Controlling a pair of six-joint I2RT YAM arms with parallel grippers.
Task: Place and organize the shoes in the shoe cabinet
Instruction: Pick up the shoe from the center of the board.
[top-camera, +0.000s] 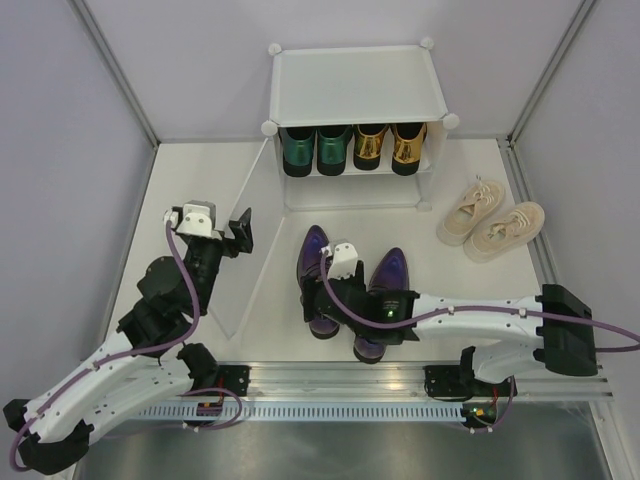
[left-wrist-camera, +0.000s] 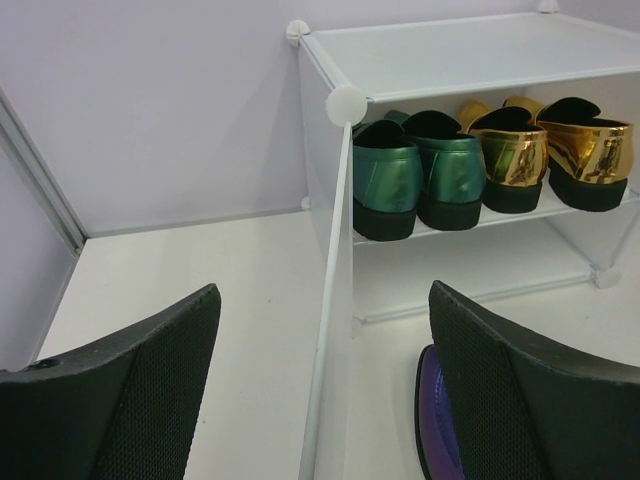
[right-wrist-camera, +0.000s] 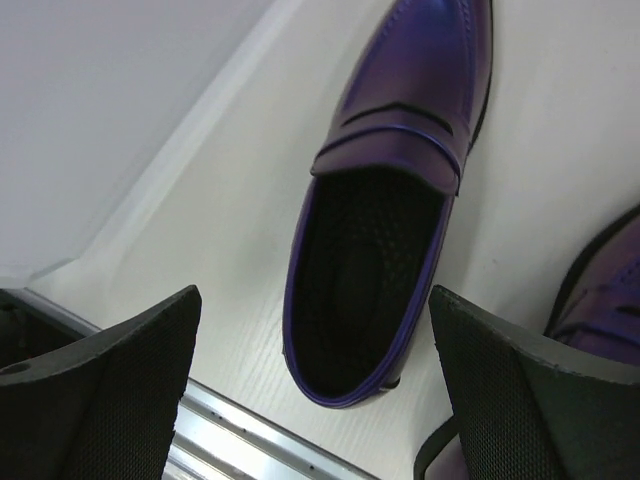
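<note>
White plastic cabinet (top-camera: 355, 85): stands at the far middle of the table (top-camera: 200, 180), against the back wall, with its front facing the arms.
Door panel (top-camera: 252, 285): swung out from the cabinet's left front corner, slanting toward the near left. The left wrist view shows it edge-on.
Upper tier: green loafers (top-camera: 318, 150) on the left and gold loafers (top-camera: 390, 148) on the right, heels outward, filling the width.
Purple shoes (top-camera: 315, 255): on the table in front of the cabinet, toes toward it, side by side with a gap between them.
Sneakers (top-camera: 495, 225): near the right wall rail, beside the cabinet's right corner, lying close together.
Left gripper (top-camera: 243, 232): jaws wide, holding nothing, just beside the door panel.
Right gripper (top-camera: 335, 290): jaws spread fully, holding nothing, above the purple pair.
Open room: bare tabletop runs from the door panel to the left wall.
Top view only: the sneakers.
Left wrist and top views: the lower tier beneath the shelf.
Right wrist only: one purple shoe's dark insole.
</note>
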